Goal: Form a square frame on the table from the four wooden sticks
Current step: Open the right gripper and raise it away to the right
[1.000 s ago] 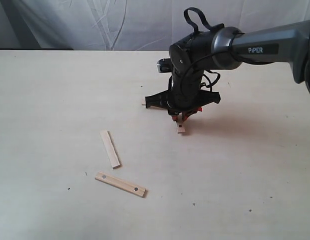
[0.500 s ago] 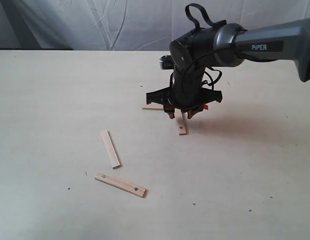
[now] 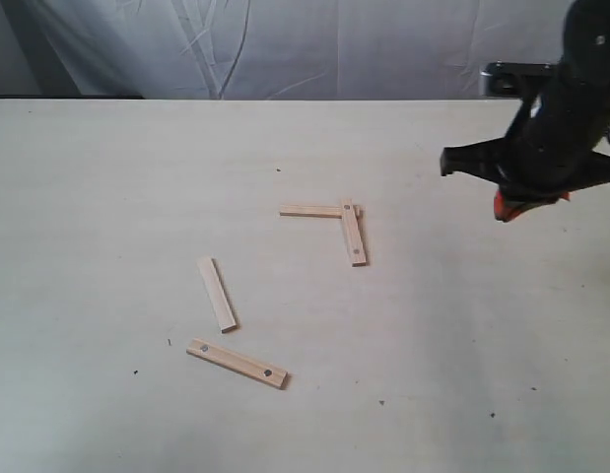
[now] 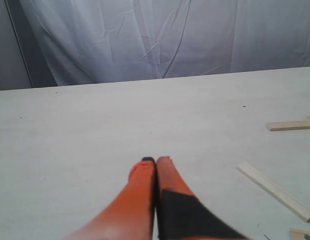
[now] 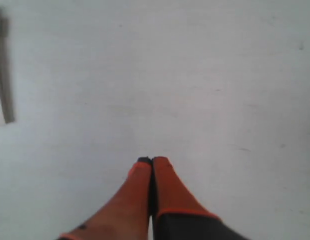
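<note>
Wrinkled grey-white cloth backdrop (image 3: pixel 285 44) behind a broad cream tabletop (image 3: pixel 107 177) w/ tiny dark specks. Four short flat pale-wood sticks lie on it. Two near centre meet in an L: horizontal stick (image 3: pixel 310 210) joins the far end of the upright stick (image 3: pixel 354 235) (can't tell which is on top). Plain slanted stick (image 3: pixel 217 294) & two-holed stick (image 3: pixel 237 363) lie lower left, ends near, not touching. Right gripper (image 3: pixel 509 209), orange-tipped, sits well apart from the sticks at the exterior view's right, fingers pressed together, empty. Left gripper (image 4: pixel 156 163): likewise clenched on nothing.
</note>
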Motion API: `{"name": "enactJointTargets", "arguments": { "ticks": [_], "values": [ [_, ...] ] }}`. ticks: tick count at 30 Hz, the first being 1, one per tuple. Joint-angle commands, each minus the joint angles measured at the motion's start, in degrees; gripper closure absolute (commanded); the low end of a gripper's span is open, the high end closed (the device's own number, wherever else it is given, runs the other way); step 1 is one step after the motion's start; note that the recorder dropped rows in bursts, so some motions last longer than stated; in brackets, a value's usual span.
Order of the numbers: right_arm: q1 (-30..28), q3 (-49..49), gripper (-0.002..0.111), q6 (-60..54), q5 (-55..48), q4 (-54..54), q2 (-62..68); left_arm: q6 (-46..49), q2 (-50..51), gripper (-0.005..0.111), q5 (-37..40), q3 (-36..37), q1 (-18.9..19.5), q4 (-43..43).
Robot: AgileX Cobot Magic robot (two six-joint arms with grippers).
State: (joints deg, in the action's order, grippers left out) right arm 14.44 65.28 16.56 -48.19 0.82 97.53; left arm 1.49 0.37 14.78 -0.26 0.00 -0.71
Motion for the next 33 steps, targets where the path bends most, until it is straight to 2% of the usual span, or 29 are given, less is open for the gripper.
{"name": "enactJointTargets", "arguments": {
  "ticks": [1, 7, 13, 21, 25, 26, 27, 28, 29, 30, 32, 33],
  "values": [
    [-6.87, -6.84, 0.108, -6.53, 0.54, -1.49, -5.35, -0.06, -0.37, 0.107, -0.41, 0.26, 0.16, -0.51],
    [-7.97, -10.08, 0.108, -7.56, 3.17, -1.54, -8.36, -0.06, -0.37, 0.107, -1.02, 0.26, 0.16, 0.22],
    [-7.97, -10.08, 0.108, -7.62, 3.97, -1.54, -9.10, -0.06, -0.37, 0.107, -7.86, 0.26, 0.16, -5.70],
    [-7.97, -10.08, 0.108, -7.62, 5.22, -1.54, -9.08, -1.49, -0.37, 0.107, -16.42, 0.26, 0.16, -6.29],
    [-7.97, -10.08, 0.108, -7.62, 6.14, -1.41, -9.08, -1.49, -0.37, 0.107, -22.30, -0.82, 0.16, -14.19],
    [-7.97, -10.08, 0.108, -7.62, 6.14, -1.41, -9.08, -1.12, 0.15, 0.107, -20.85, -2.41, 0.16, -13.52],
    [-7.97, -10.08, 0.108, -7.62, 6.14, -1.41, -9.08, -0.93, 4.56, 0.107, -14.41, -7.87, 0.16, -10.50],
    [-7.97, -10.08, 0.108, -7.62, 6.26, -1.41, -9.08, -0.93, 7.18, 0.107, -11.43, -11.07, 0.16, -9.23],
    [-7.97, -10.08, 0.108, -7.62, 6.46, -1.55, -9.08, -0.93, 14.99, 0.107, -5.15, -17.63, 0.16, -6.97],
    [-7.97, -10.08, 0.108, -7.62, 6.46, -1.55, -9.08, -0.93, 18.50, 0.107, -2.48, -20.27, 0.16, -6.47],
    [-7.97, -10.08, 0.108, -7.62, 6.46, -1.55, -9.08, -0.93, 36.92, 0.107, 11.55, -31.71, 0.16, -2.22],
    [-7.97, -10.08, 0.108, -7.62, 6.46, -1.55, -9.08, -0.93, 40.91, 0.107, 13.71, -33.53, 0.16, -1.92]
  ]
}}
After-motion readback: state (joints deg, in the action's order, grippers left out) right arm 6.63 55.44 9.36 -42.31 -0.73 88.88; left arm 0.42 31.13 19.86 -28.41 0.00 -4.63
